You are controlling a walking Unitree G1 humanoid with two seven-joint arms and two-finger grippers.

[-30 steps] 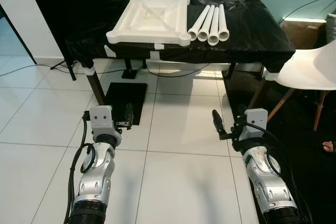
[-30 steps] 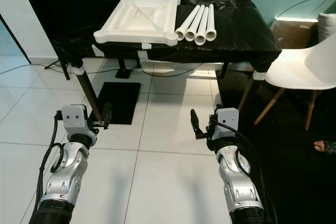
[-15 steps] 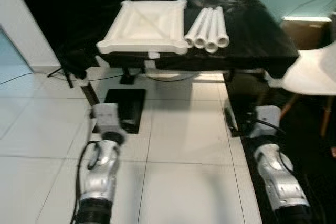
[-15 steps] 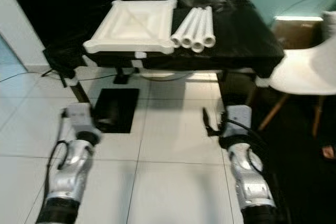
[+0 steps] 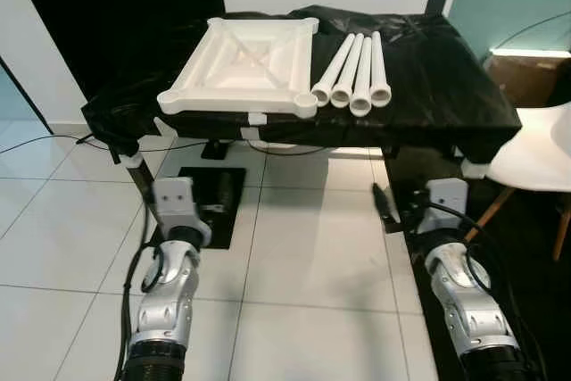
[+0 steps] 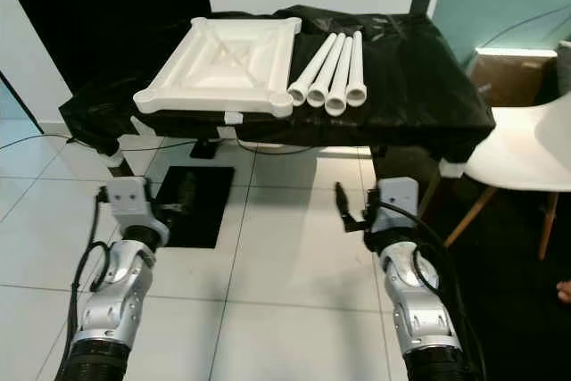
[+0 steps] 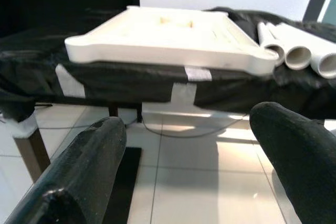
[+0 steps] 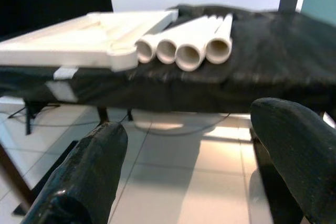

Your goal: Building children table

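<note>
Ahead, on the black-draped table (image 5: 446, 104), the white tabletop (image 5: 245, 64) lies upside down on the left, with four white legs (image 5: 354, 73) side by side just to its right. My left gripper (image 5: 223, 198) and right gripper (image 5: 385, 205) hover at about the height of the table's surface on the near side of the table, both spread wide and holding nothing.

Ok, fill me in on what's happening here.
The robot stands facing a black-covered table with the parts of a children's table on it: a white tabletop lying upside down and four white tube legs beside it, on the robot's right. Nothing is assembled yet. The left gripper and the right gripper are both open and empty, held at about the height of the table's surface in front of the table, touching nothing.
</note>
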